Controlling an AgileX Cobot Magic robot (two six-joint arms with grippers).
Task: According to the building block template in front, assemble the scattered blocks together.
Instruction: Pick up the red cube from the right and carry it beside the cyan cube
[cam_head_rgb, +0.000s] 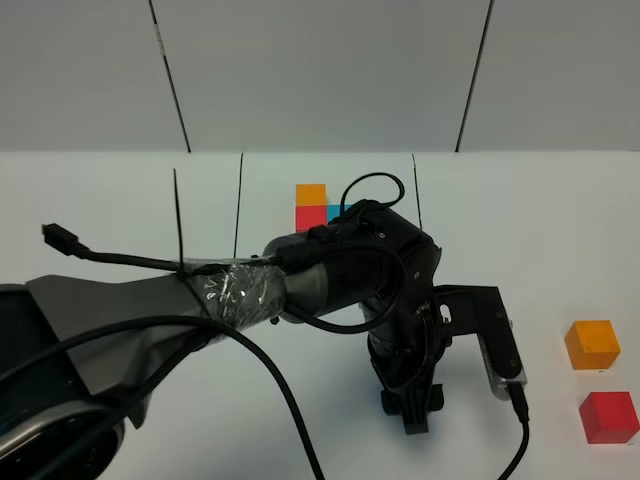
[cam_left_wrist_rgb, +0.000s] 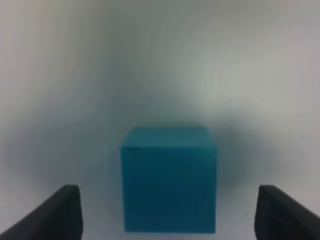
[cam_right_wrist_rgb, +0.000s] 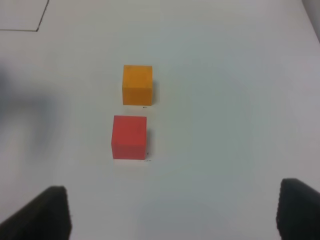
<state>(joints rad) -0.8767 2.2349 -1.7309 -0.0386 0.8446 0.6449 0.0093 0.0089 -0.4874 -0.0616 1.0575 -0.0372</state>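
Left fingers (cam_left_wrist_rgb: 65, 212) stand apart either side of the blurred cyan-blue cube (cam_left_wrist_rgb: 169, 180), seemingly not touching it. Right fingers (cam_right_wrist_rgb: 50, 215) gape empty near the orange cube (cam_right_wrist_rgb: 137, 85) and red cube (cam_right_wrist_rgb: 129, 137) on the desk (cam_right_wrist_rgb: 230, 100).

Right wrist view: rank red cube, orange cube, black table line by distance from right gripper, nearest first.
1. Red cube: nearest the right gripper, ahead of its open fingers.
2. Orange cube: just beyond the red cube, a gap between.
3. Black table line: farthest, past both cubes.
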